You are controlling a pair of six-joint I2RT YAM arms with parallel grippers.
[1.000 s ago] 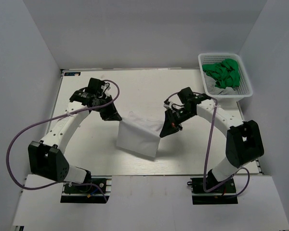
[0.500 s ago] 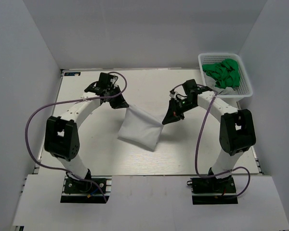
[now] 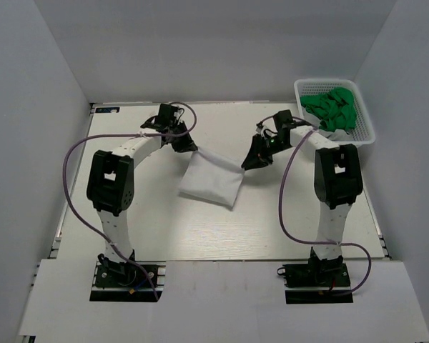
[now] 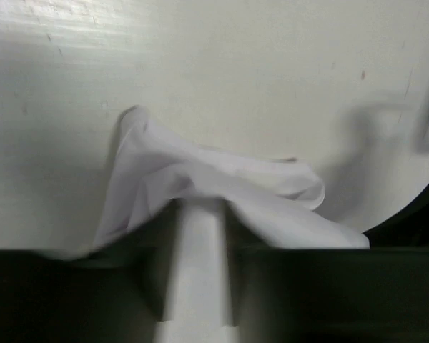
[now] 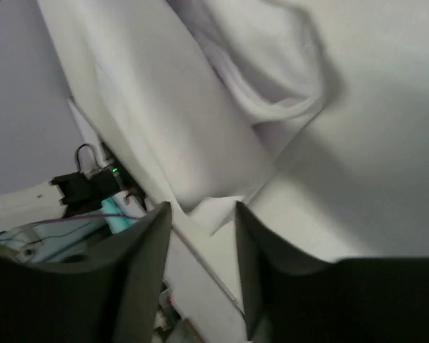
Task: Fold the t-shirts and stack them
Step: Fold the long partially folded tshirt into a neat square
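One white t-shirt (image 3: 211, 182) lay on the table (image 3: 222, 229). Left gripper (image 3: 189, 146) sat at one corner, right gripper (image 3: 249, 164) at another, both opening to let go. One basket (image 3: 326, 81) held bunched green t-shirts (image 3: 332, 107), count unclear.

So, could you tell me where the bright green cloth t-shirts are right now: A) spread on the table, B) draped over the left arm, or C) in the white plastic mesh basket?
C: the bright green cloth t-shirts lie bunched inside the white plastic mesh basket, far right in the top view.
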